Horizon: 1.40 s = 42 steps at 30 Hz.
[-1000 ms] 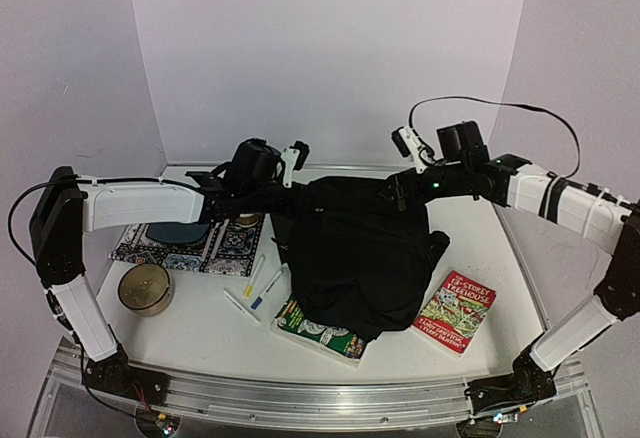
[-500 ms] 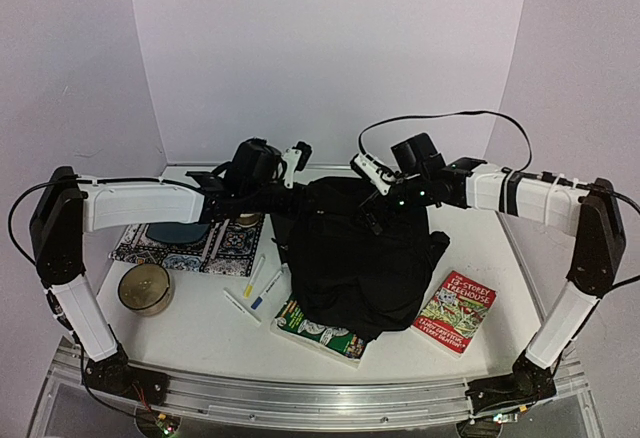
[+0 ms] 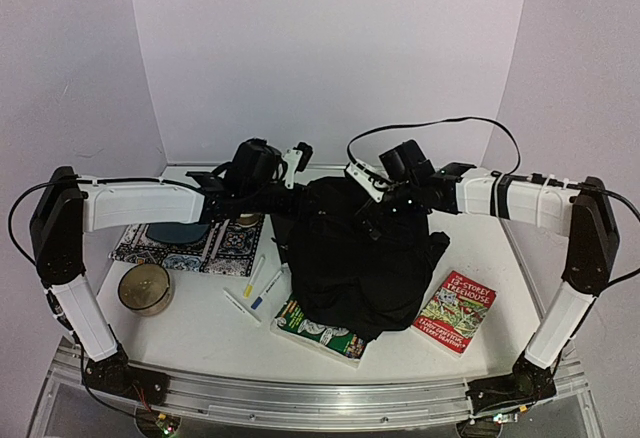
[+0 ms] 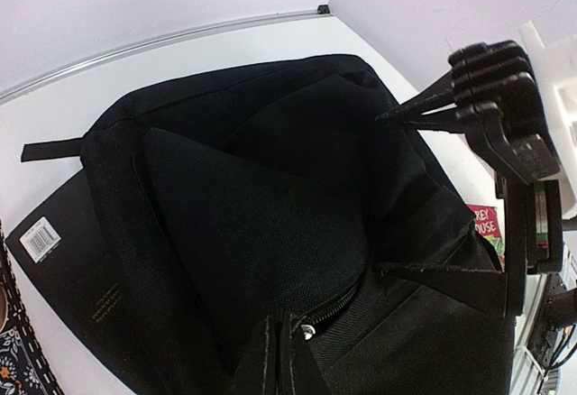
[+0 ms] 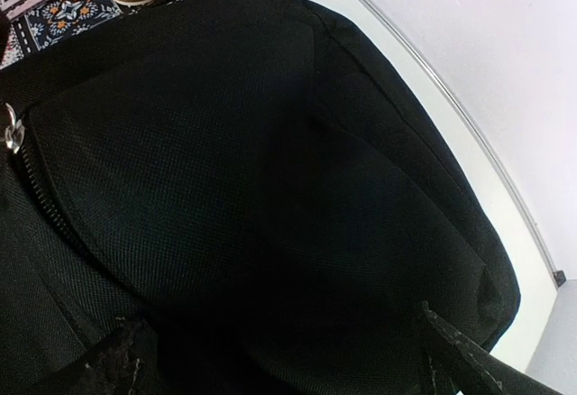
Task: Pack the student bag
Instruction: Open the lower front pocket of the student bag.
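Note:
The student bag (image 3: 360, 258), a large soft black backpack, lies in the middle of the table with its top opening facing the back wall. My left gripper (image 3: 287, 198) is shut on the bag's edge beside the zipper (image 4: 347, 300), as the left wrist view (image 4: 275, 354) shows. My right gripper (image 3: 373, 208) is open and hovers low over the bag's top, its fingers spread wide across the fabric (image 5: 288, 350). It also shows in the left wrist view (image 4: 383, 195), with nothing between its fingers but bag cloth.
A flat black notebook (image 4: 63, 260) with a barcode sticker lies partly under the bag. A red book (image 3: 455, 310) and a green book (image 3: 320, 330) lie in front. Pens (image 3: 262, 283), a patterned cloth (image 3: 190, 243) and a round tin (image 3: 145, 288) are at the left.
My right arm has swung left and down from the back right, bringing its open gripper over the bag's top. The left arm and the bag have stayed still.

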Tool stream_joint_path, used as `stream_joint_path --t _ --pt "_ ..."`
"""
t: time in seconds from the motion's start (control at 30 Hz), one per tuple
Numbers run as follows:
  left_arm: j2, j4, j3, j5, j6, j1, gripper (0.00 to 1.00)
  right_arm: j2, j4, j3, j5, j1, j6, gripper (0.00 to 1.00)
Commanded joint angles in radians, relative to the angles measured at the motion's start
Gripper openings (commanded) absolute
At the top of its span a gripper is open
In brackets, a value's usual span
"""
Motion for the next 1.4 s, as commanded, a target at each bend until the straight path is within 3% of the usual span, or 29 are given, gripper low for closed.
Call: stream_joint_path --t 0.0,0.13,0.27,0.6,1.03,1.37 --pt "-0.046 0.039 0.003 -0.017 -0.013 0.005 0.00 0.010 -0.047 0.027 -0.088 0.012 -0.043 0.98" --pt "-0.055 0.064 -0.007 -0.019 -0.022 0.005 0.00 0.028 -0.062 0.038 -0.123 0.018 -0.033 0.98" --pt "-0.086 0.097 -0.027 0.015 -0.047 0.006 0.00 0.045 -0.042 0.073 0.013 0.019 0.010 0.98" --pt "-0.141 0.176 -0.045 0.102 -0.109 0.011 0.00 0.031 -0.016 0.149 0.149 0.016 0.083 0.98" --pt "-0.126 0.183 -0.071 0.058 -0.104 0.018 0.00 0.035 -0.037 0.068 -0.211 0.021 -0.010 0.98" --pt "-0.111 0.183 -0.071 0.055 -0.105 0.020 0.00 0.047 -0.052 0.048 -0.291 0.035 -0.051 0.98"
